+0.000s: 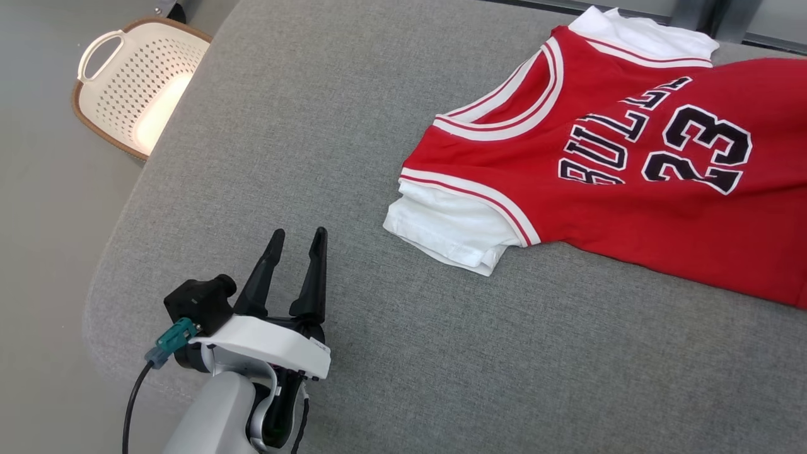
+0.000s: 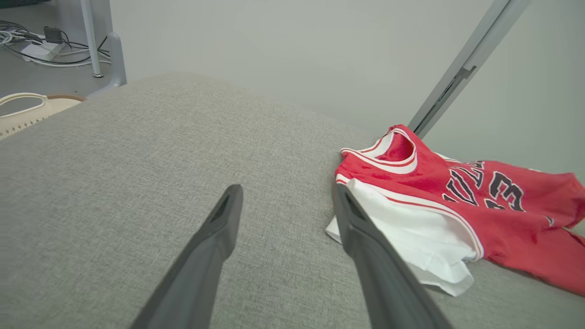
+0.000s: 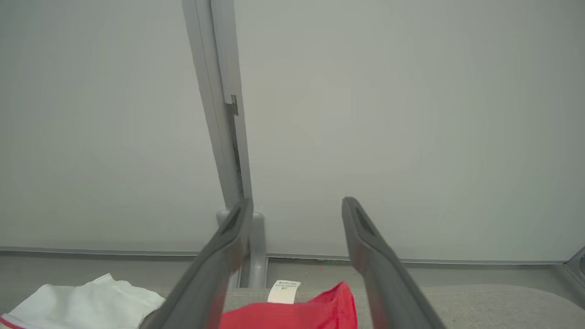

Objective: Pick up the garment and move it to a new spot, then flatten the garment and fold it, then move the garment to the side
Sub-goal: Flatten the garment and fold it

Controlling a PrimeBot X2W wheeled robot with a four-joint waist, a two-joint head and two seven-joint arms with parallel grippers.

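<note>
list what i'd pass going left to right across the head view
white basket → left gripper, fingers apart → garment, its white sleeve first, then the red body

Garment (image 1: pixel 637 208): we lose its hem past the right edge.
Care label (image 3: pixel 284 291): print too small for us to read.

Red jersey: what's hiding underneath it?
White sleeves poke out from under the red jersey, one at each armhole, and it lies on the grey cushion. How far the white cloth runs underneath is covered.
</note>
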